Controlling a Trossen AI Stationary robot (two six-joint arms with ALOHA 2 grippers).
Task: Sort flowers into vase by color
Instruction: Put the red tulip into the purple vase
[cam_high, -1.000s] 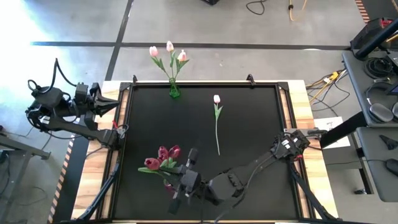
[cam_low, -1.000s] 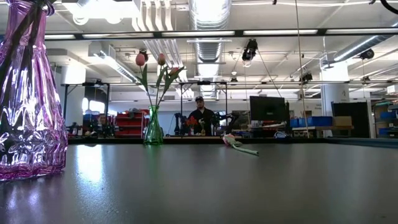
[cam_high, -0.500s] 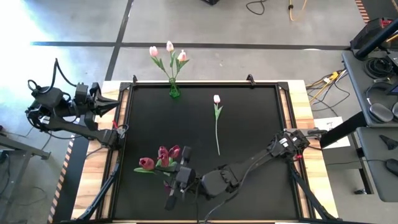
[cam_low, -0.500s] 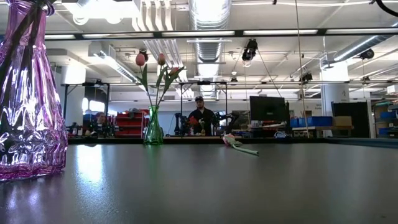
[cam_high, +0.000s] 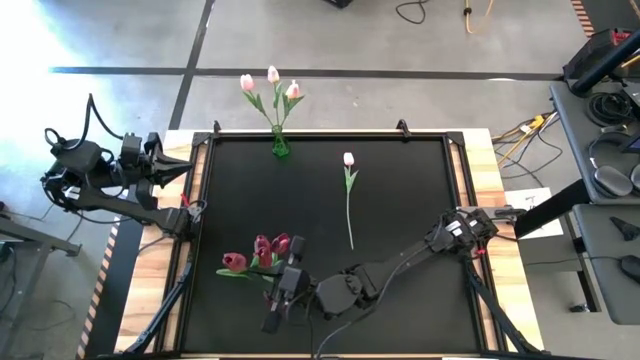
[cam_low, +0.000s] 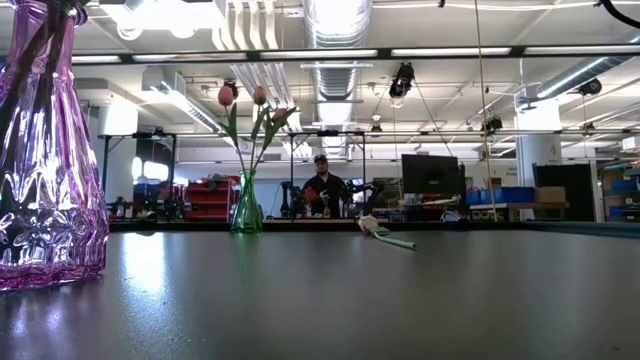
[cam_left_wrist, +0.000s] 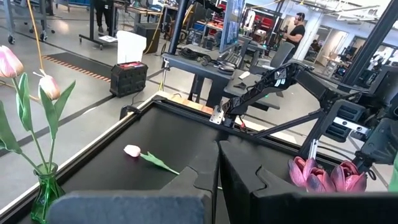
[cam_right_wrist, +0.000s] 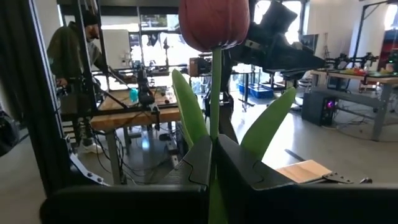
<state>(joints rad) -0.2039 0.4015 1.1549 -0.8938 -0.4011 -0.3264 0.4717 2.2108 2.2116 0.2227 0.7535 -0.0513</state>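
My right gripper (cam_high: 272, 290) is over the table's near left part, shut on a magenta-red tulip (cam_right_wrist: 214, 22). Other magenta-red heads (cam_high: 270, 245) cluster beside it, above the purple vase (cam_low: 50, 170), which my gripper mostly hides in the high view. Three pale pink tulips (cam_high: 272, 85) stand with their stems in a green vase (cam_high: 280, 148) at the far edge. One pale pink tulip (cam_high: 349, 195) lies flat mid-table. My left gripper (cam_high: 190, 166) waits shut beyond the table's left edge. My right gripper pinches the magenta-red tulip's stem (cam_right_wrist: 215, 124) between its two fingers, just below the leaves. The fingers come level from the table's right, across the stem. The tulip stands roughly upright, head above the fingers, leaning toward the table's left. Its lower end is hidden by the gripper.
The black mat has raised frame rails along its edges (cam_high: 330, 134). Open mat lies between the lone tulip and the green vase, and along the right side. A person (cam_low: 322, 185) stands far behind the table, and another (cam_right_wrist: 71, 56) stands beyond its left side.
My right gripper has moved toward the table's left edge, carrying the tulip with it; the held head has shifted left, away from the other magenta-red heads. The hold has stayed shut.
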